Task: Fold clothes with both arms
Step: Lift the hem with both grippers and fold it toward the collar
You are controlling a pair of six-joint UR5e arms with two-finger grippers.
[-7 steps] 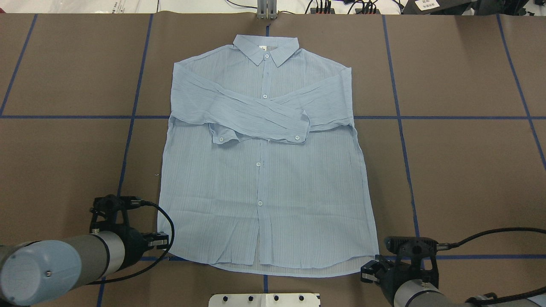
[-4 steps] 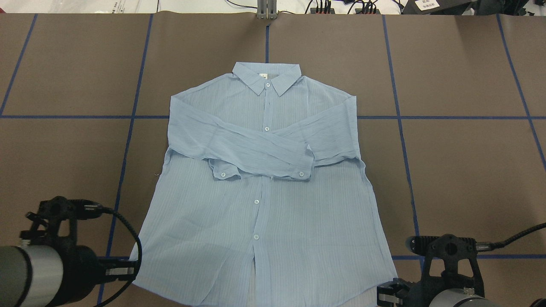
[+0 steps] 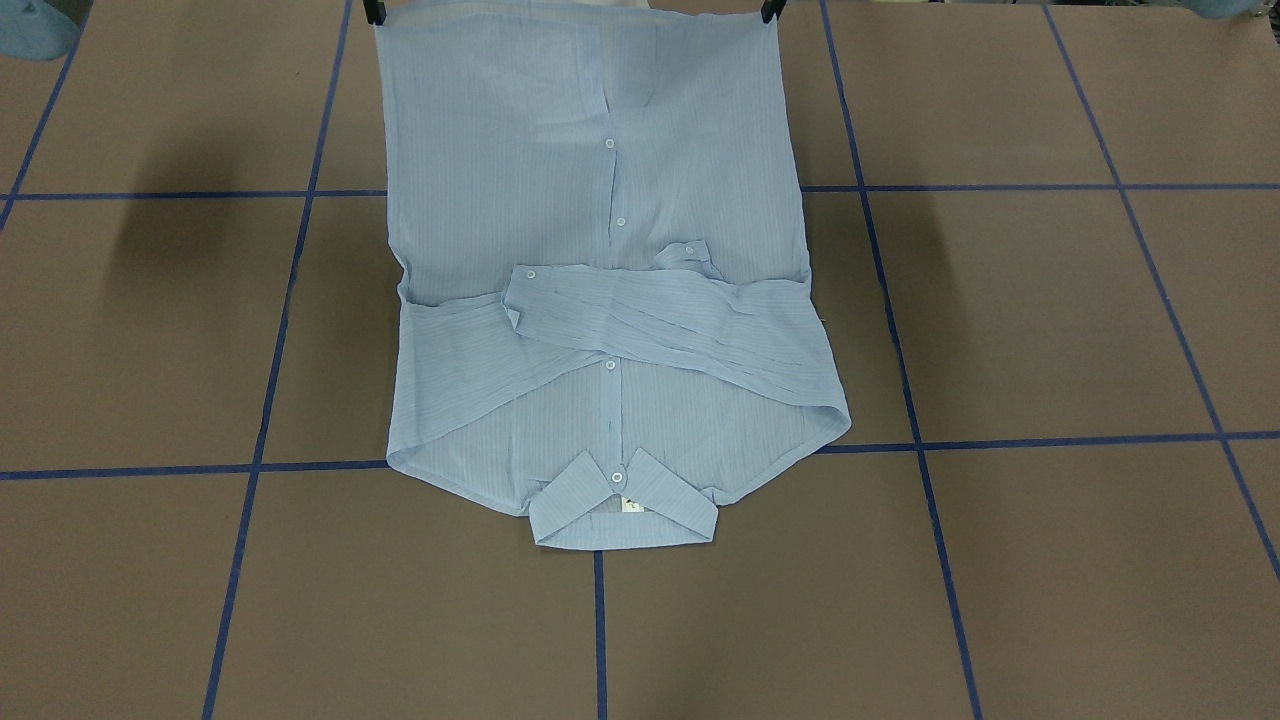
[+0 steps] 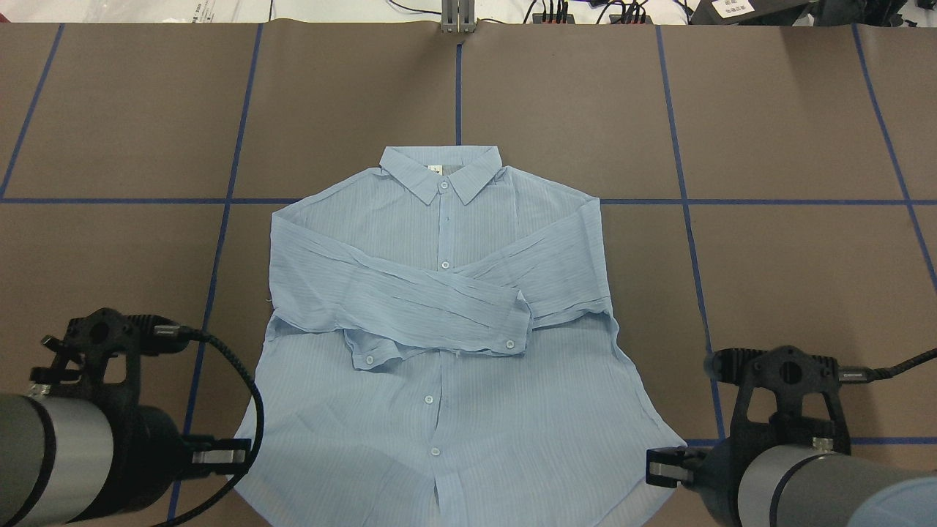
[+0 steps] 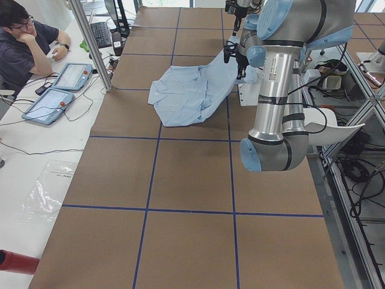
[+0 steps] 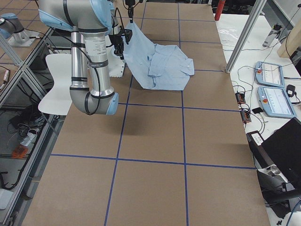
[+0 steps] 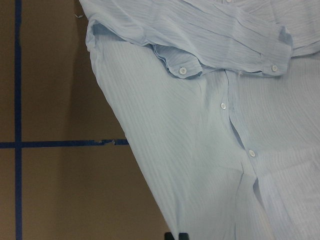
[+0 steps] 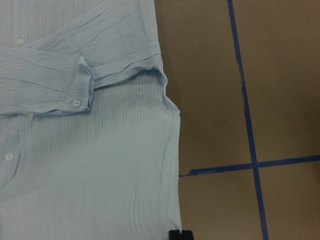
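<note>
The light-blue shirt (image 4: 439, 410) lies front up on the brown table (image 4: 790, 278), collar (image 4: 439, 172) at the far end and both sleeves (image 4: 410, 307) crossed over the chest. My left gripper (image 4: 219, 457) is shut on the left hem corner, and my right gripper (image 4: 662, 468) is shut on the right hem corner. The hem (image 3: 575, 15) is stretched taut between them and lifted off the table, as the exterior right view shows on the shirt (image 6: 160, 66). In each wrist view only black fingertips (image 7: 177, 236) (image 8: 180, 235) show at the bottom edge, with cloth running into them.
Blue tape lines (image 4: 688, 219) cross the table in a grid. A metal post (image 4: 457, 18) and cables stand at the far edge. A seated person (image 5: 24, 42) and two tablets (image 5: 57, 90) are at a white bench beside the table.
Both grippers have risen with the hem corners in them. The whole shirt has slid nearer, its collar coming well away from the far edge.
</note>
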